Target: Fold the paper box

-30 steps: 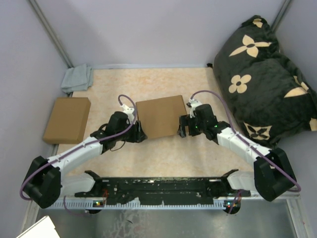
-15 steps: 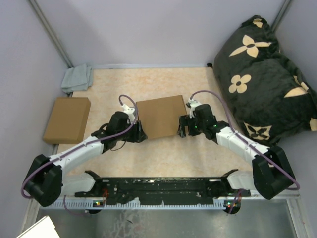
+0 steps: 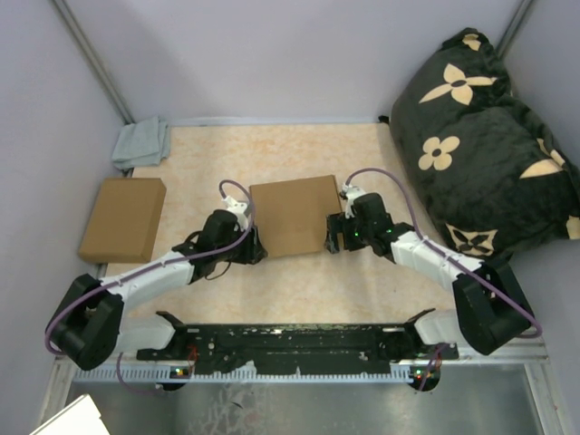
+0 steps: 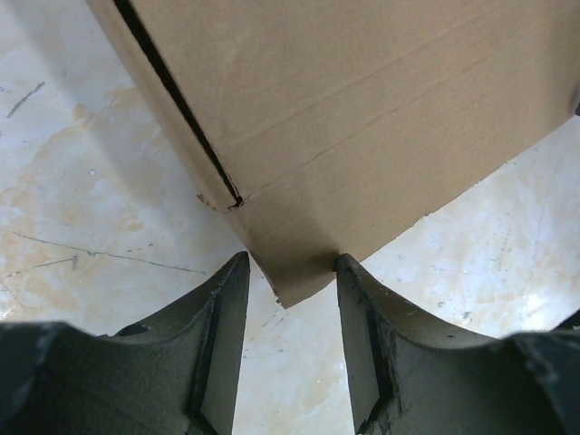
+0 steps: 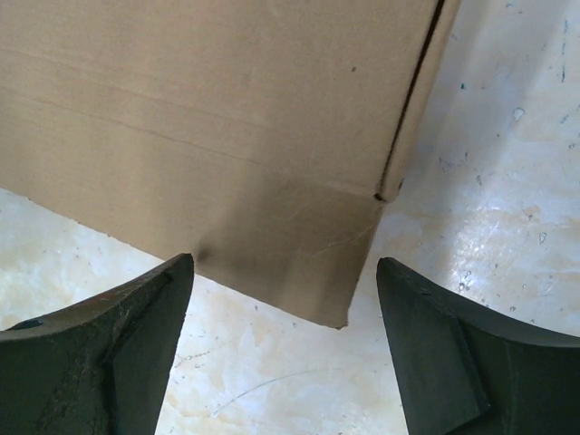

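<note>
- Brown cardboard mailer, the paper box (image 3: 292, 215), lies flat and closed at the centre of the overhead frame, on the beige marbled bench (image 3: 308, 294).
- The left wrist view shows the paper box (image 4: 362, 109) filling the upper frame. A dark slit runs diagonally down its side wall. One corner of the box points down toward the bottom centre.
- The left gripper (image 3: 255, 248) sits at the lower left corner of the box in the overhead frame.
- In the left wrist view, the left gripper (image 4: 288, 272) has its fingers (image 4: 227, 308) apart by a narrow gap. The box corner sits in that gap and its edge meets the tip of the finger on the right of the frame. The finger on the left of the frame is just beside the cardboard.
- The right gripper (image 3: 332, 237) sits at the lower right edge of the box in the overhead frame.
- In the right wrist view, the right gripper (image 5: 283, 272) has its fingers (image 5: 145, 317) spread wide. The near corner of the paper box (image 5: 227, 136) lies between them. The cardboard edge reaches the tip of the finger at frame left and stays just short of the finger at frame right.
- A second closed brown cardboard box (image 3: 122, 217) lies at the left edge of the bench.
- A crumpled grey-blue cloth (image 3: 142, 143) lies in the upper left corner of the bench.
- A black cushion with cream flower shapes (image 3: 480, 136) stands at the upper right.
</note>
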You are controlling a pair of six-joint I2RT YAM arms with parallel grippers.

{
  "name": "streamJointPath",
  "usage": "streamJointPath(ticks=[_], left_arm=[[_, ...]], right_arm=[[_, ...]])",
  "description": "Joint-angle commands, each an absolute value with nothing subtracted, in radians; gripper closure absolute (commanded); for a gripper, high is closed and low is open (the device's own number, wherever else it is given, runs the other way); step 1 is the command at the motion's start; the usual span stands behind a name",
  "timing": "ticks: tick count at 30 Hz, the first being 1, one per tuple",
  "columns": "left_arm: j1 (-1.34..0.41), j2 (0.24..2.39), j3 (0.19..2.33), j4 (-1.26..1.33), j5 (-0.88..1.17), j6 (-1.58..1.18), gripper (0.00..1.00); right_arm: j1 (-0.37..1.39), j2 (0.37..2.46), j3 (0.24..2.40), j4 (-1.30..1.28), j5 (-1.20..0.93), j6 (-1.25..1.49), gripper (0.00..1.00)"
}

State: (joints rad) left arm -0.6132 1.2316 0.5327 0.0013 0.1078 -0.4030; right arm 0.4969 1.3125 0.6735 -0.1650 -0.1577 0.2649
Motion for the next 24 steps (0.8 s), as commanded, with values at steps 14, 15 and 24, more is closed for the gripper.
streamJointPath(ticks=[14,15,24], left_arm=[[-0.618,1.292,0.521,0.035,0.007,-0.374,0.51],[-0.618,1.285,0.520,0.032,0.004,-0.375,0.51],[-0.618,1.272,0.537,0.014,-0.016,-0.370,0.52]], right_arm=[[0.505,1.329,0.647,-0.083,-0.076,0.267,0.20],[0.505,1.316,0.645,-0.091,-0.077,0.267,0.21],[0.505,1.240,0.599,-0.085,-0.066,0.276,0.67]])
